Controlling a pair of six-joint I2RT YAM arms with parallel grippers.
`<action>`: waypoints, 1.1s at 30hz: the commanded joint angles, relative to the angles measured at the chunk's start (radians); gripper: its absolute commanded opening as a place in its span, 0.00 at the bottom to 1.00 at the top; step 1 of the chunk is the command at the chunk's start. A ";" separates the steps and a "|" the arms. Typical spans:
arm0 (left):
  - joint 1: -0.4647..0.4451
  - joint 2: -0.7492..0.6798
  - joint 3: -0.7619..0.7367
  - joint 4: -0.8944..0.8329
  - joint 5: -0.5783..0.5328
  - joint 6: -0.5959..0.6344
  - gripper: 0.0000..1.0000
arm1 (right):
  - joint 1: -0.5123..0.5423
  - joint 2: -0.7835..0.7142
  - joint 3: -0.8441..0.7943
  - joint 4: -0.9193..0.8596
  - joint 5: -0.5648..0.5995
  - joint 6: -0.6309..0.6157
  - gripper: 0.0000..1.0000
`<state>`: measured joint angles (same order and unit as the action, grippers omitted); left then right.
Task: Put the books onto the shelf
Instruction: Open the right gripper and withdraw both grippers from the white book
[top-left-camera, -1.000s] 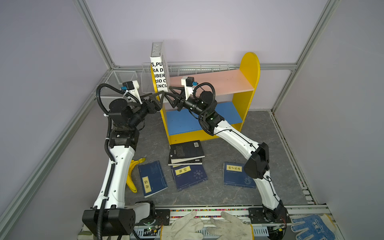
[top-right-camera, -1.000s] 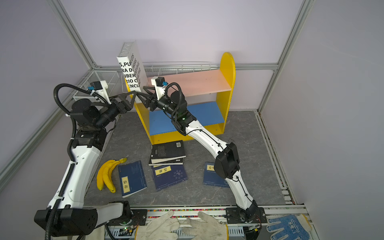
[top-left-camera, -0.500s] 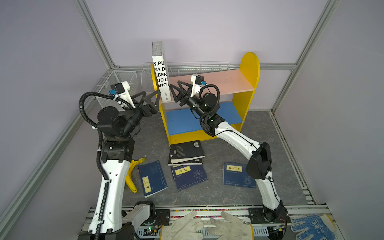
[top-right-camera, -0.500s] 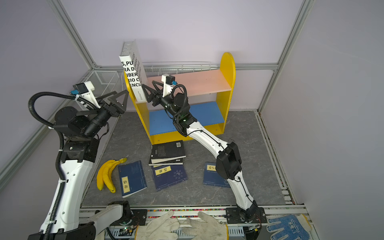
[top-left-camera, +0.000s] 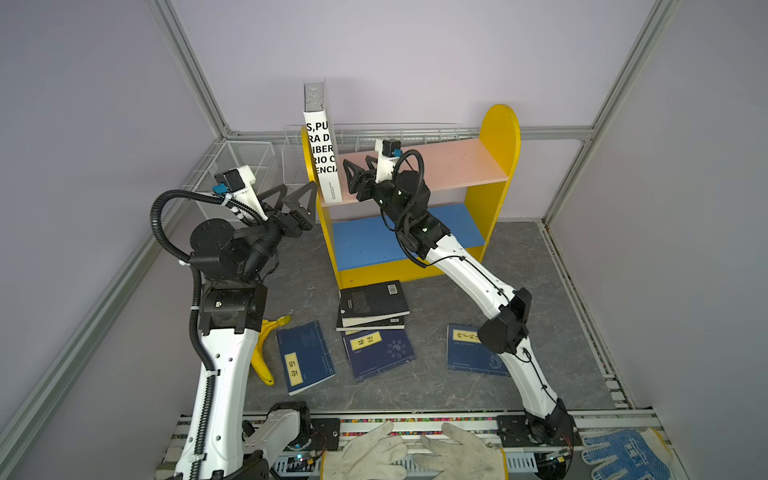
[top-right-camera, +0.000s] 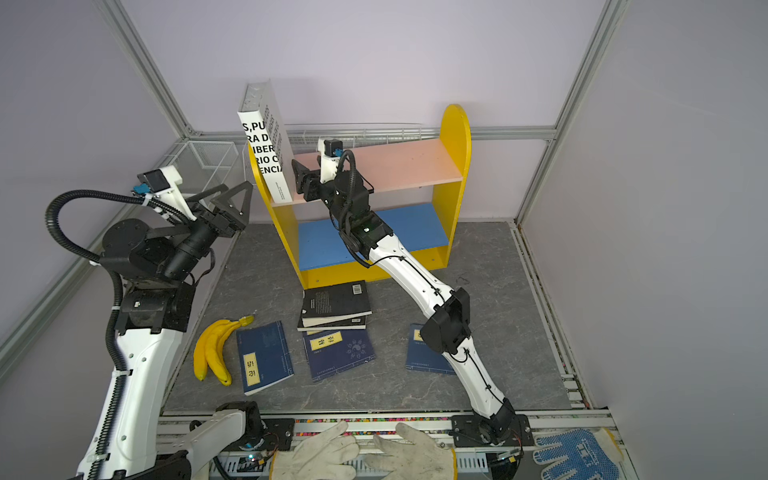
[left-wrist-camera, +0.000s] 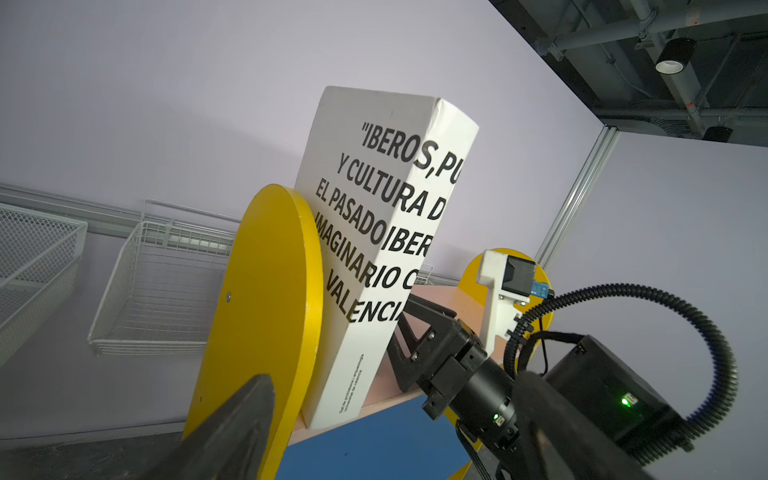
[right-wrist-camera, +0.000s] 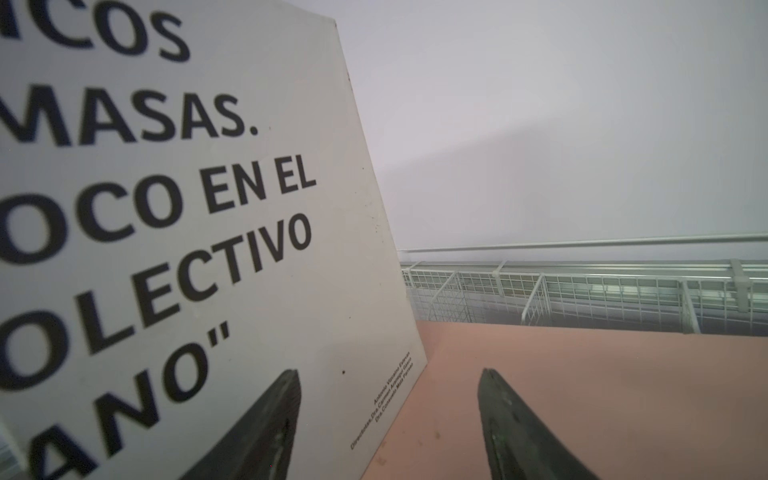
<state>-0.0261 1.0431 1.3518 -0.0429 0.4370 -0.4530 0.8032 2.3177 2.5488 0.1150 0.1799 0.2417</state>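
The large white book (top-left-camera: 322, 166) (top-right-camera: 266, 153) (left-wrist-camera: 374, 249) (right-wrist-camera: 166, 249) stands upright on the pink upper board (right-wrist-camera: 582, 395) of the yellow shelf (top-left-camera: 498, 137) (top-right-camera: 455, 137), leaning on its left side panel (left-wrist-camera: 266, 311). My right gripper (top-left-camera: 356, 166) (top-right-camera: 301, 170) (right-wrist-camera: 388, 372) is open over that board, one finger close to the book's cover, holding nothing. My left gripper (top-left-camera: 297, 193) (top-right-camera: 232, 191) (left-wrist-camera: 395, 376) hangs open and empty outside the left panel. On the floor lie two stacked black paperbacks (top-left-camera: 374, 299) (top-right-camera: 336, 301) and three navy books (top-left-camera: 305, 357) (top-left-camera: 380, 349) (top-left-camera: 465, 345).
A banana bunch (top-right-camera: 212, 353) lies left of the navy books, beside my left arm. White wire baskets (top-left-camera: 245, 162) (left-wrist-camera: 158, 286) line the back wall behind and left of the shelf. Work gloves (top-left-camera: 415, 453) and a blue glove (top-left-camera: 623, 453) rest on the front rail.
My left gripper has drawn back to the left, away from the white book. My right gripper has opened wider and moved further in over the pink board. The book stands free.
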 joint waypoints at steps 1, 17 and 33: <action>0.006 -0.015 -0.018 -0.017 -0.017 0.024 0.91 | 0.007 0.044 0.003 -0.085 0.019 -0.117 0.71; 0.006 -0.018 -0.021 -0.035 -0.025 0.034 0.91 | 0.003 0.095 0.048 -0.089 -0.180 -0.179 0.75; 0.006 -0.021 -0.005 -0.074 -0.013 0.024 0.94 | -0.012 -0.119 -0.099 -0.093 -0.091 -0.212 0.84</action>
<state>-0.0261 1.0409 1.3304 -0.0952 0.4187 -0.4328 0.7929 2.2772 2.4805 0.0940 0.0383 0.0479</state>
